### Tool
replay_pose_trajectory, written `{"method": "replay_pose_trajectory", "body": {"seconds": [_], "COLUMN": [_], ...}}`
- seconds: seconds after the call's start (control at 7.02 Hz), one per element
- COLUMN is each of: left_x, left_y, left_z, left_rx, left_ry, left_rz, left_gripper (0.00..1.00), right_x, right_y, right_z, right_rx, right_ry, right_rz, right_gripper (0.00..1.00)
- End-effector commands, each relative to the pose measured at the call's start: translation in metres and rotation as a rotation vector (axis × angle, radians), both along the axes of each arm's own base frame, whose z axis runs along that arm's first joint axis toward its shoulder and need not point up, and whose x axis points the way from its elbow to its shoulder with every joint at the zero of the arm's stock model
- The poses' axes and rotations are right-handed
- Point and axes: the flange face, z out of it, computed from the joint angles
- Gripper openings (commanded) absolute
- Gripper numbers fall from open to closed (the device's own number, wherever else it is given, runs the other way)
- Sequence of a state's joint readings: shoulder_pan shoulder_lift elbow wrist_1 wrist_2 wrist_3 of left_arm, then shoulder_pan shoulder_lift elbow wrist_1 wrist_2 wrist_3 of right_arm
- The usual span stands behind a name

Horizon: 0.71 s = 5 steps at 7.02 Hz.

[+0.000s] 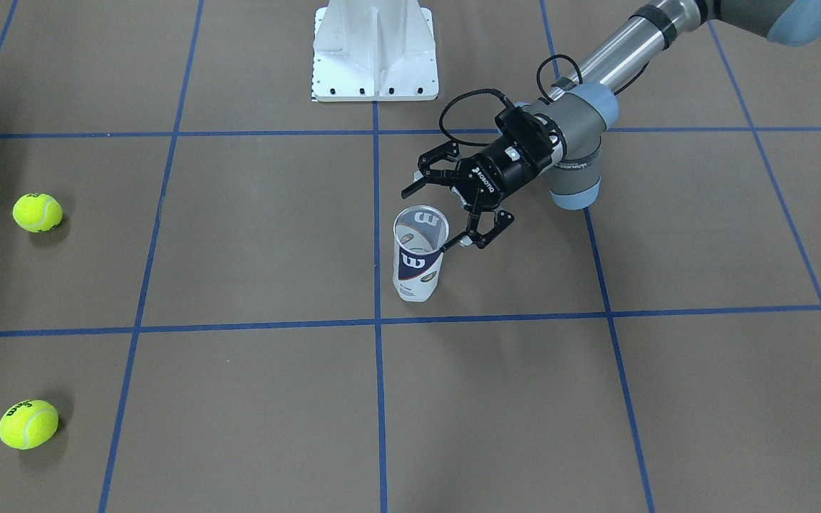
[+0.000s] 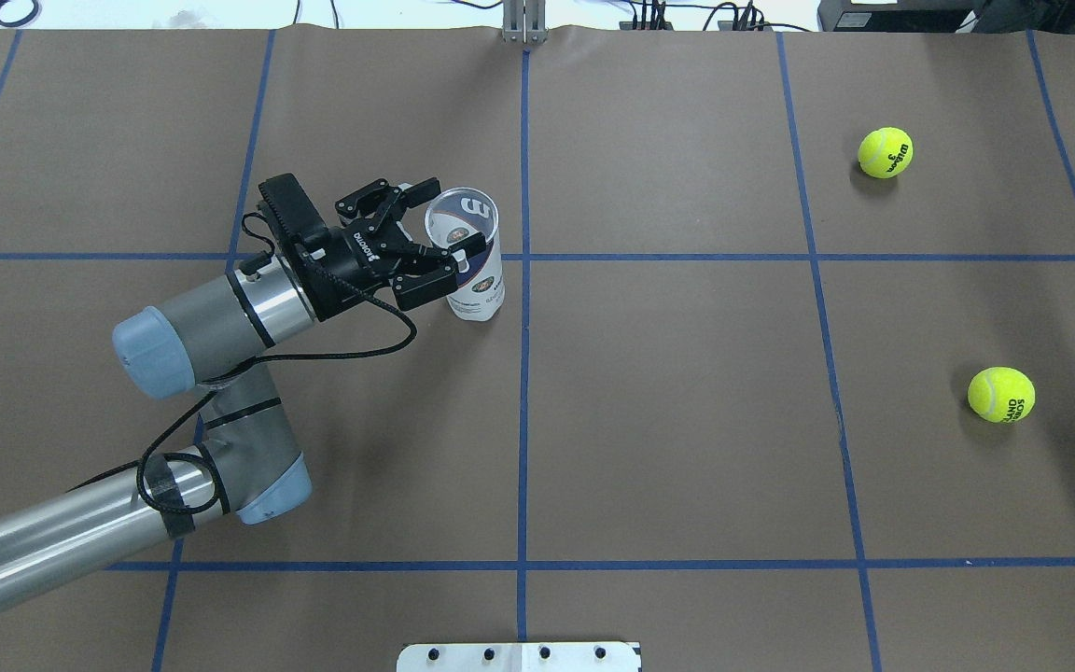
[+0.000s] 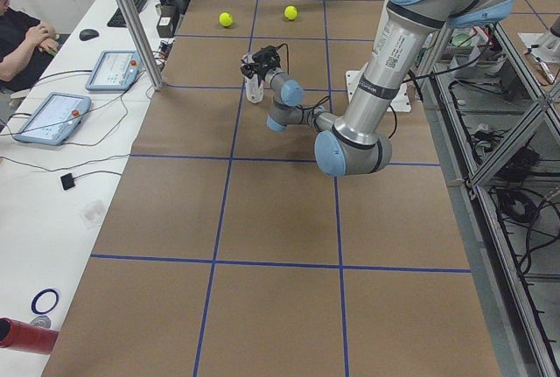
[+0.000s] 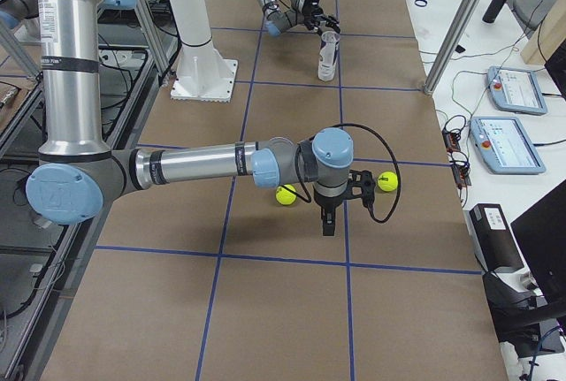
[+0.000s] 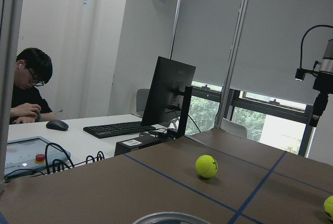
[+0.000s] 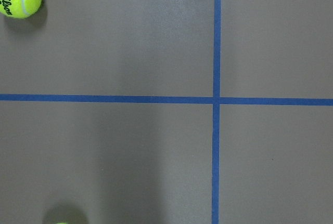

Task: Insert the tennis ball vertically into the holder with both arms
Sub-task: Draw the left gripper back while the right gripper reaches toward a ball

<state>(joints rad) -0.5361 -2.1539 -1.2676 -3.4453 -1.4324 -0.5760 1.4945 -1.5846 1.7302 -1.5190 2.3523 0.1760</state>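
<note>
The holder point(image 1: 419, 267) is a clear can with a navy-and-white label, standing upright and open-topped near the table's middle; it also shows in the overhead view point(image 2: 475, 285). My left gripper point(image 1: 425, 222) point(image 2: 456, 220) is open, with one finger on each side of the can's upper part. Whether a finger touches the can I cannot tell. Two yellow tennis balls point(image 2: 885, 152) point(image 2: 1001, 394) lie on the table at my right. My right gripper point(image 4: 328, 222) points down beside them, above the table. Its fingers show only in the exterior right view, and it is open.
The white pedestal base point(image 1: 375, 50) stands at my edge of the table, behind the can. Blue tape lines grid the brown table. An operator point(image 3: 22, 36) sits at a side desk with tablets, beyond the far edge.
</note>
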Motion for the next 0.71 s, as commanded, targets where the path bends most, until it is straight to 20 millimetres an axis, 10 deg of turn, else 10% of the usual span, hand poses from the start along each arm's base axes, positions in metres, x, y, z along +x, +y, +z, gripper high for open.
{"method": "replay_pose_trajectory", "body": {"seconds": [0.0, 0.28, 0.57], "left_x": [-0.017, -0.056, -0.120], "left_y": [0.006, 0.012, 0.004], "left_z": [-0.029, -0.039, 0.010], "left_rx": [0.013, -0.035, -0.079], "left_ry": [0.023, -0.057, -0.175], "left_rz": [0.001, -0.022, -0.043], "left_gripper": [0.99, 0.99, 0.99], "right_x": [-0.001, -0.006, -0.009], "right_y": [-0.005, -0.030, -0.034], "right_z": [-0.012, -0.048, -0.070], "right_rx": [0.022, 0.087, 0.058], "right_ry": [-0.006, -0.008, -0.069], "right_rz": [0.000, -0.005, 0.040], "right_gripper": [0.99, 0.99, 0.99]}}
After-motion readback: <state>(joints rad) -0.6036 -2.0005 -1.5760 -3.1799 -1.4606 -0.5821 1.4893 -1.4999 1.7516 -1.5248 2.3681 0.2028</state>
